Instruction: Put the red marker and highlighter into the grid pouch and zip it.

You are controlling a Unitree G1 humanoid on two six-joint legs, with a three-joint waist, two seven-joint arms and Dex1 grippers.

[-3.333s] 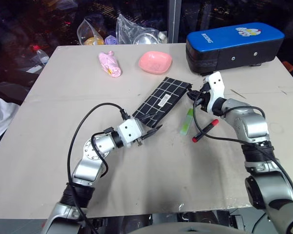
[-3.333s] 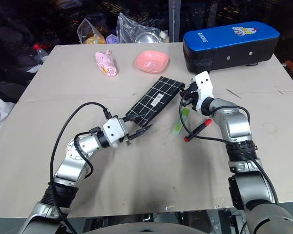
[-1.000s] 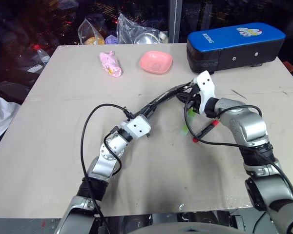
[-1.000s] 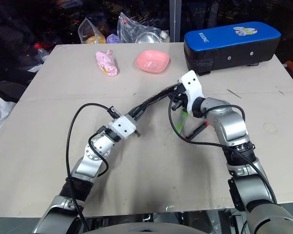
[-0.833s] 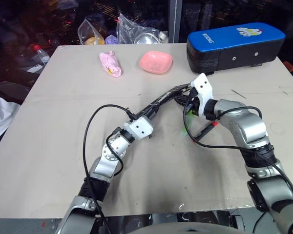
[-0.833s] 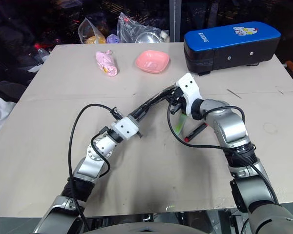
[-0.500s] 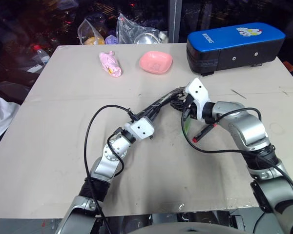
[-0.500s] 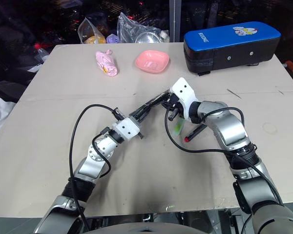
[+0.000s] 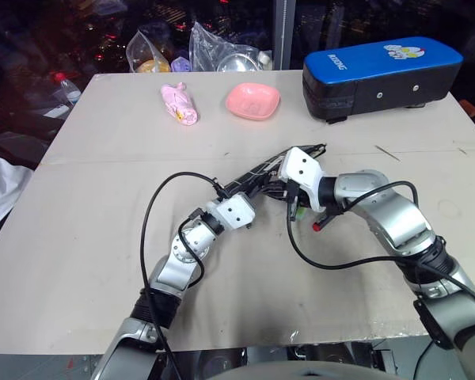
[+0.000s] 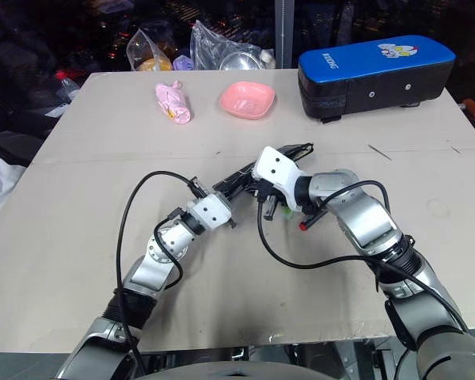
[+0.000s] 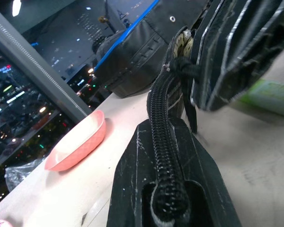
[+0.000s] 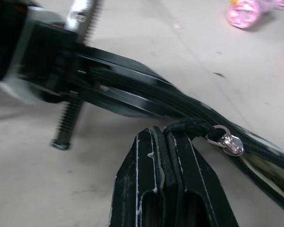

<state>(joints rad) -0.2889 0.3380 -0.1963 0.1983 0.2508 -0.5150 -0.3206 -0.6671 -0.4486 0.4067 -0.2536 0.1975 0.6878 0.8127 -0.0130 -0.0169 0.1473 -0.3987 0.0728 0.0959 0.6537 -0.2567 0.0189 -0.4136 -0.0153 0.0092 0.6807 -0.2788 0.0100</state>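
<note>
The pouch (image 9: 257,172) is up off the counter (image 9: 103,158), strung edge-on between both arms near the middle. The left claw (image 11: 168,189) is clamped tight on the pouch's corded end, and the right claw (image 12: 168,142) is pinched shut on the black pull cord just beside the metal zipper pull (image 12: 227,142). That reads as the pouch being opened, so it's early going. The marker (image 9: 323,219) lies on the counter by the right forearm, only its red tip peeking out, and the green highlighter (image 11: 270,97) sits on the counter under the pouch. Neither pen is in yet; loading both and zipping up remain.
</note>
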